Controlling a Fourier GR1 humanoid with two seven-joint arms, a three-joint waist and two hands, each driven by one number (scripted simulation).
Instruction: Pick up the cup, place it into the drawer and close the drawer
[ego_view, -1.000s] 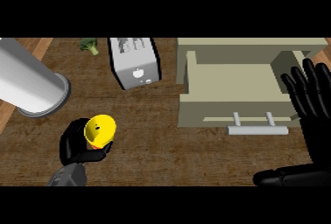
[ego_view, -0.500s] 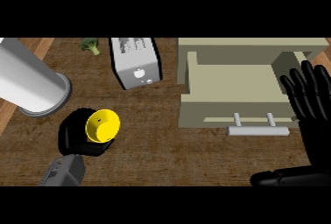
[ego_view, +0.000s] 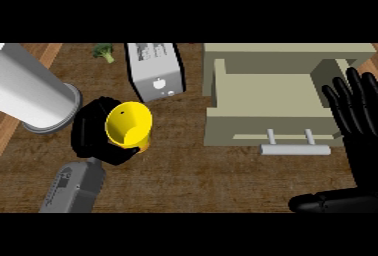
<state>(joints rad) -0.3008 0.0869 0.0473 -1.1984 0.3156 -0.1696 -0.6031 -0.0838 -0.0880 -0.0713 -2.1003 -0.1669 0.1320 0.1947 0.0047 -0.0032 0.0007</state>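
There's one yellow cup (ego_view: 129, 125), one open drawer (ego_view: 277, 92) with a bar handle (ego_view: 294, 148), one toaster (ego_view: 153, 70), one big grey cylinder (ego_view: 33, 97) and one sprig of broccoli (ego_view: 104, 51) on the wooden counter (ego_view: 214, 175). The left hand (ego_view: 92, 135) is curled around the cup, left of the drawer, mouth tilted toward the viewer. The right hand (ego_view: 358, 112) rests with fingers straight and spread, over the drawer's right edge.

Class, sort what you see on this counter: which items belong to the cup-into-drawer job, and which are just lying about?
Belongs to the job:
yellow cup, held in the left hand
open drawer with its handle

Just lying about:
toaster
broccoli
grey cylinder
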